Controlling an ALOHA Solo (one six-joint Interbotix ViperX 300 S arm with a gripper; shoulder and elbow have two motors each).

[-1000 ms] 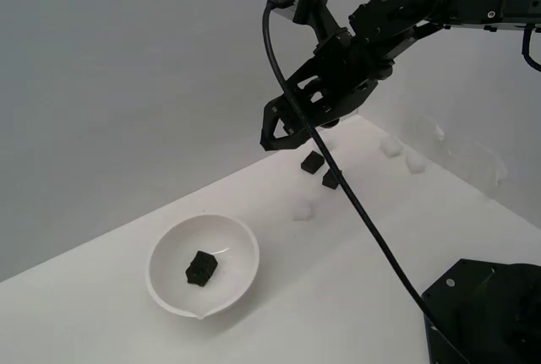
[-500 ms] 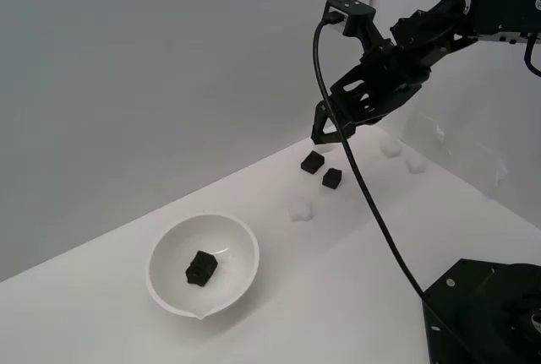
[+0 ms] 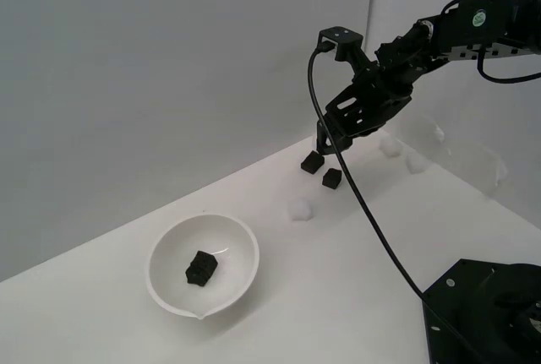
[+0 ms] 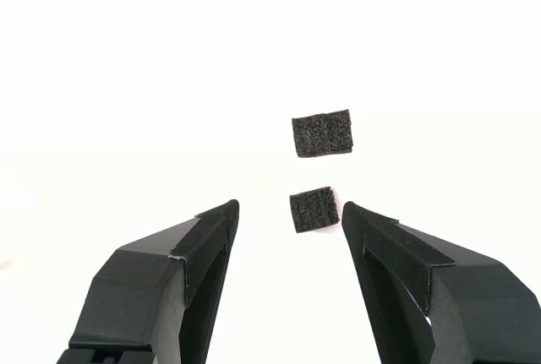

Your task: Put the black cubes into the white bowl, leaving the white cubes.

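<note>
Here the black two-finger gripper (image 4: 290, 216) is hanging above the white table surface (image 3: 355, 271), and its jaws are standing spread apart with nothing between the pads. In the wrist view, one small matte black cube (image 4: 314, 209) is lying in the gap between the two fingertips, closer to one finger (image 4: 385, 241) than to the other, and it is not touching either of them. A second small matte black cube (image 4: 322, 134) is lying just beyond the first one, a little apart from it, outside the jaws.

In the exterior view, these two black cubes (image 3: 312, 161) (image 3: 331, 178) are sitting near each other on the table, directly under the gripper (image 3: 328, 146), which is reaching down from the black arm (image 3: 439, 39) at the exterior view's right. A black cable (image 3: 363, 203) is hanging from the wrist down toward the black base (image 3: 486, 313) in the lower corner.

The round, deep, glossy white bowl (image 3: 165, 250) is standing well apart from the gripper, toward the exterior view's left, with its small pouring lip facing the camera. A third black cube (image 3: 201, 268) is lying inside the bowl, on its bottom.

One small white cube (image 3: 300, 209) is lying on the table between the bowl and the two black cubes. Two more white cubes (image 3: 390, 148) (image 3: 415, 162) are showing faintly beyond the gripper.
</note>
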